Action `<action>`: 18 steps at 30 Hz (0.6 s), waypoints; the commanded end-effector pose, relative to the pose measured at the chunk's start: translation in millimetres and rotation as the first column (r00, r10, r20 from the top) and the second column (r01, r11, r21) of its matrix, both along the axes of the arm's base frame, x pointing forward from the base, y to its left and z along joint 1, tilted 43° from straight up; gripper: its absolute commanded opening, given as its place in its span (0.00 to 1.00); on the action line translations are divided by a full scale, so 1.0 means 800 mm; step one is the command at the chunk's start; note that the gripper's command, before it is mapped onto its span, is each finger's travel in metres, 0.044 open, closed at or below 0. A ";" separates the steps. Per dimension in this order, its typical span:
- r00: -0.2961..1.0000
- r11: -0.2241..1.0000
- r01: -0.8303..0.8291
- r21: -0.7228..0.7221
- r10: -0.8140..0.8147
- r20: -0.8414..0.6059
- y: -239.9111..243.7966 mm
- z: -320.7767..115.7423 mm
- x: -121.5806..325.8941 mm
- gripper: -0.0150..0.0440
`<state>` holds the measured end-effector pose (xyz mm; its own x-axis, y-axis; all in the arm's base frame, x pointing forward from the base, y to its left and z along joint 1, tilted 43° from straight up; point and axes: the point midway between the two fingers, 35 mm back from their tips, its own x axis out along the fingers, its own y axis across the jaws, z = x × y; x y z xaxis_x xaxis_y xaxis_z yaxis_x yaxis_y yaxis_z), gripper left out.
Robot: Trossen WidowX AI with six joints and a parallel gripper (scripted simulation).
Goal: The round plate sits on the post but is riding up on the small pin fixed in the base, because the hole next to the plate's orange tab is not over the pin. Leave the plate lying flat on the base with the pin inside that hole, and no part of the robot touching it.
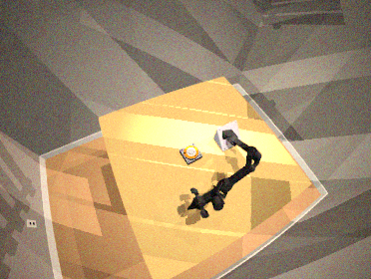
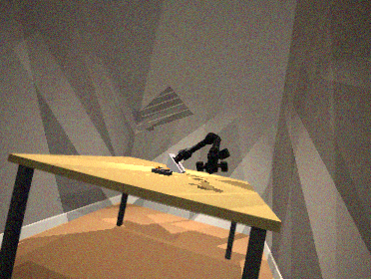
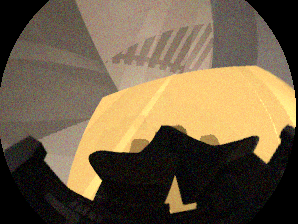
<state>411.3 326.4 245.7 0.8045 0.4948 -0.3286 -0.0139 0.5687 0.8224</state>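
1. Wrist view, nearest: the gripper (image 3: 174,183) fills the lower half of the frame as a dark silhouette. Fingers are drawn together to a narrow gap with nothing between them. Only yellow table (image 3: 200,103) shows beyond them; no plate or base in this view.
2. Top view, lower centre: the gripper (image 1: 191,200) hangs over bare table, and the arm (image 1: 244,166) runs back up-right to its white mount (image 1: 225,138).
3. The round plate (image 1: 189,150) sits on its dark square base (image 1: 191,158) at frame centre, down-left of the mount and well apart from the gripper. Nothing of the robot touches it.
4. An orange patch shows on the plate, likely the tab. Too small to tell which way it points, and post, pin and hole can't be made out.
5. Exterior view: base and plate (image 2: 162,170) read as a low dark sliver mid-table, with the arm (image 2: 199,147) behind it toward the right. Tilt can't be judged here.
6. Progress, my read: nothing done yet. Plate presumably rides on the pin, unturned.
7. Left to do: reach the plate, rotate it about the post until the tab-side hole drops over the pin, then back off. Closed fingers suggest a push on the tab or rim rather than a grasp.
8. Writing: no brands, labels or legible text in any view.
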 end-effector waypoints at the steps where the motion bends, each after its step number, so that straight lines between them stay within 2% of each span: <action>1: 0.995 0.969 -0.059 -0.238 0.038 -0.090 -0.055 -0.070 0.031 0.25; 3: 0.985 0.931 -0.120 -0.346 0.068 -0.158 -0.088 -0.108 0.040 0.25; 5: 0.978 0.911 -0.150 -0.384 0.080 -0.192 -0.105 -0.124 0.043 0.25; 7: 0.949 0.853 -0.245 -0.461 0.115 -0.292 -0.151 -0.166 0.046 0.25; 10: 0.890 0.781 -0.381 -0.494 0.165 -0.424 -0.210 -0.213 0.038 0.25; 14: 0.809 0.723 -0.515 -0.461 0.231 -0.541 -0.259 -0.251 0.019 0.25; 18: 0.631 0.650 -0.704 -0.285 0.390 -0.670 -0.331 -0.298 -0.032 0.25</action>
